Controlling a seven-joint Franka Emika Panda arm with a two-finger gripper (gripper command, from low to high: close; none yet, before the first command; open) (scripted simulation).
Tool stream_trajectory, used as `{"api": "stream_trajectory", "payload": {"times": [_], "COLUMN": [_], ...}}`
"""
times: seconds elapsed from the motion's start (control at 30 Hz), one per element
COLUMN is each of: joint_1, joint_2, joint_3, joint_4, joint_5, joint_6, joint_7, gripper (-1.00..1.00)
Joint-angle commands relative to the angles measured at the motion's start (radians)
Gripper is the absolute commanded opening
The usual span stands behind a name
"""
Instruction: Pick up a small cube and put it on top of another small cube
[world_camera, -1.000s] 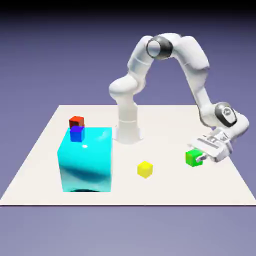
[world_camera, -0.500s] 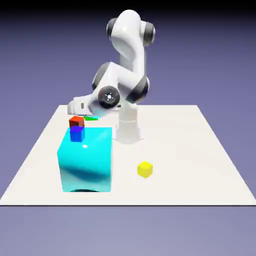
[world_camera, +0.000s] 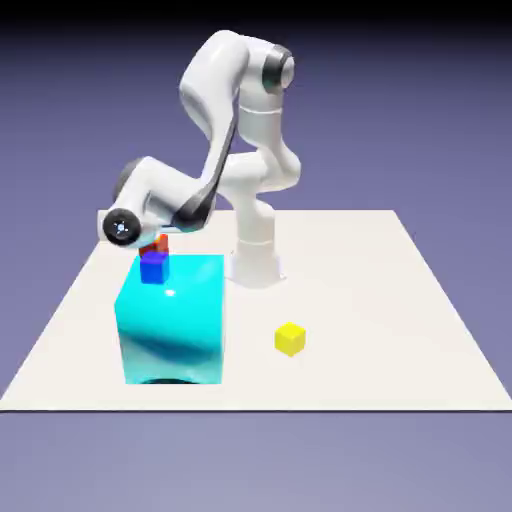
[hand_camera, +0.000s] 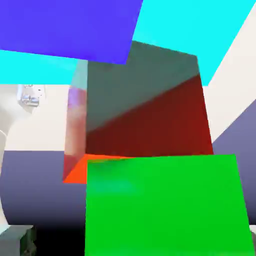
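Gripper (hand_camera: 135, 245) spread, bright green cube (hand_camera: 165, 205) between fingertips

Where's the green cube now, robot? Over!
Gripper state unclear. Green cube between the jaws, against red cube. Blue cube close beside.

The small bright green cube (hand_camera: 162, 205) fills the hand view's lower part, its edge against a small red cube (hand_camera: 147, 120) beyond it.

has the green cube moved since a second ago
Yes. The green cube was near the table's right side in the exterior view; now it is over at the left by the red cube, above the cyan block.
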Motion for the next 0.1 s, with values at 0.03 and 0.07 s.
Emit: {"api": "stream_trajectory", "payload": {"times": [0.03, 0.07], "joint_1": [0.0, 0.0], "joint_2": [0.031, 0.036], "joint_3": [0.006, 0.007], "joint_4": [0.072, 0.085], "joint_5": [0.013, 0.015], "joint_6": [-0.045, -0.053], "joint_7": [-0.026, -0.03], "gripper": [1.0, 1.0]}}
